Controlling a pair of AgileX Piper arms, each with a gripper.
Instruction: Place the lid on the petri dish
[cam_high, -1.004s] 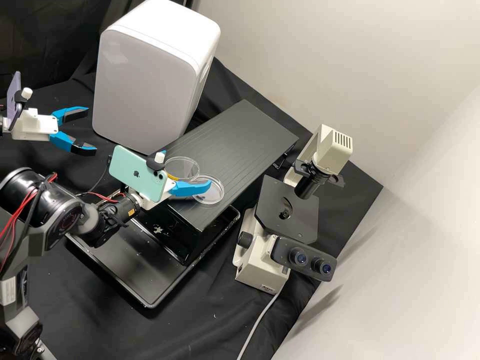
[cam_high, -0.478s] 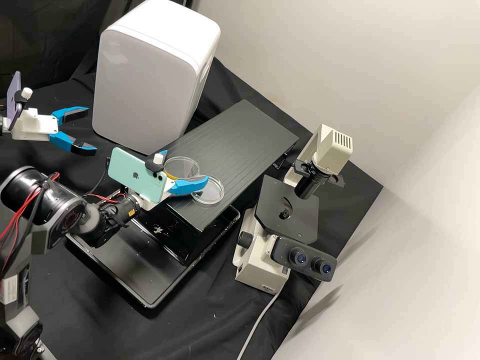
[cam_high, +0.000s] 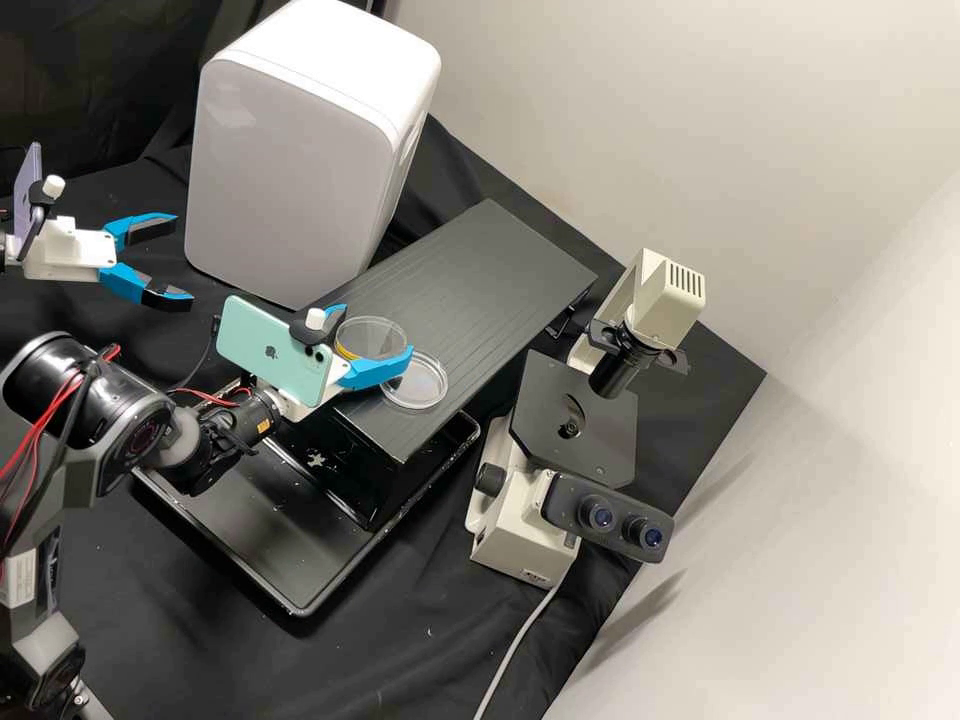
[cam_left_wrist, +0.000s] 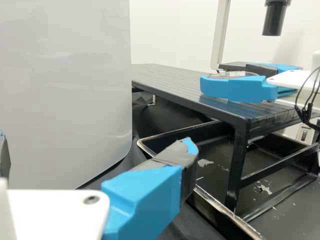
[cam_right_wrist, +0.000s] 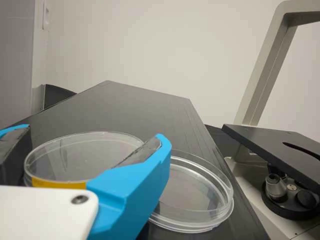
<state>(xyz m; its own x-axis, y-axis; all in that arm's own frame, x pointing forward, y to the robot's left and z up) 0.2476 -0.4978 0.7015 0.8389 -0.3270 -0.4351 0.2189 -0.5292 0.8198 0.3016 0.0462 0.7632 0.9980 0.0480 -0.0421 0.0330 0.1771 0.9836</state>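
A clear round lid (cam_high: 372, 330) with a yellow strip on its side sits between the two blue fingers of my right gripper (cam_high: 370, 340), which is shut on it at the near end of the black slatted platform (cam_high: 480, 270). In the right wrist view the lid (cam_right_wrist: 75, 162) fills the gap between the fingers (cam_right_wrist: 135, 175). The clear petri dish (cam_high: 420, 382) lies flat on the platform just beside it, partly behind one finger (cam_right_wrist: 195, 192). My left gripper (cam_high: 175, 257) hangs open and holds nothing at the far left, near the white box.
A tall white box (cam_high: 310, 140) stands behind the platform. A shallow black tray (cam_high: 290, 540) lies under the platform's front legs. A white and black microscope (cam_high: 590, 420) stands to the right on the black cloth.
The right gripper's fingers have drawn in around the lid, the near finger moving towards it. The left arm has kept still.
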